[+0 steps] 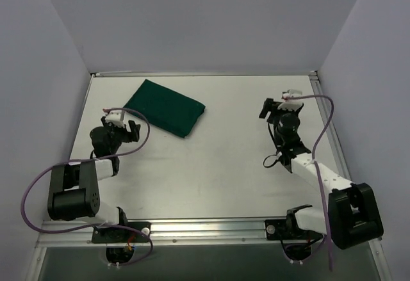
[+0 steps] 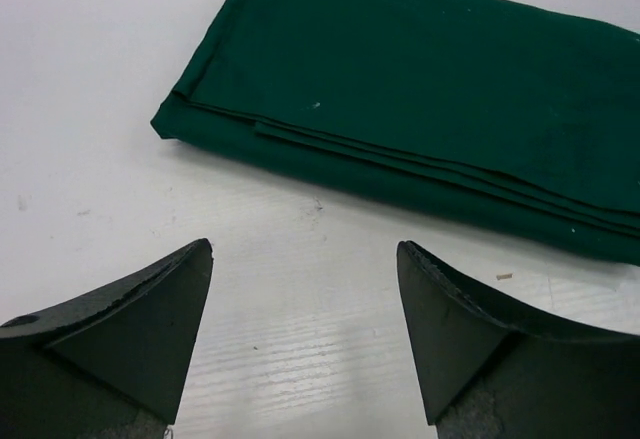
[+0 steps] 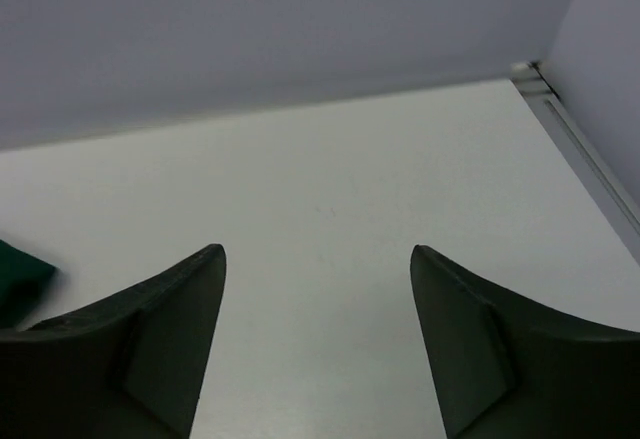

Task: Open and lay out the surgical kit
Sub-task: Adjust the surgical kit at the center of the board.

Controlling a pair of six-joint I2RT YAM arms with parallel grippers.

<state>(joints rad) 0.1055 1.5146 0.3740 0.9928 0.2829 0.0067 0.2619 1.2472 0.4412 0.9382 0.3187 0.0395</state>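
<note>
surgical kit (image 1: 165, 107): dark green cloth bundle, folded shut into a flat rectangle. it lies on the table (image 1: 218, 166) in the far-left part, at a slant to the table edges. none of the contents show; whatever is inside is hidden by the wrap. judgement: task is at its start, no flap lifted yet.

fold edges (image 2: 400, 164): in the left wrist view several stacked cloth layers run along the side of the bundle that faces the camera, ending at a near corner (image 2: 160, 124). these loose layers are probably where a finger can get under, which would explain why this arm points at that side.

left gripper (image 2: 305, 246): jaws spread wide, nothing between them but bare table. it sits near the bundle but apart from it, aimed at the layered edge. reads as an approach pose for a pinch on the top flap.

right gripper (image 3: 316, 250): jaws also wide apart and empty. it is on the right side of the table, well apart from the kit. its camera catches only a green corner at the left border, otherwise bare table and the back wall (image 3: 280, 29). likely placed clear so the cloth has room to unfold toward the middle, and available for the opposite flap.

risk: thin layers could lift together if the pinch takes more than one.
</note>
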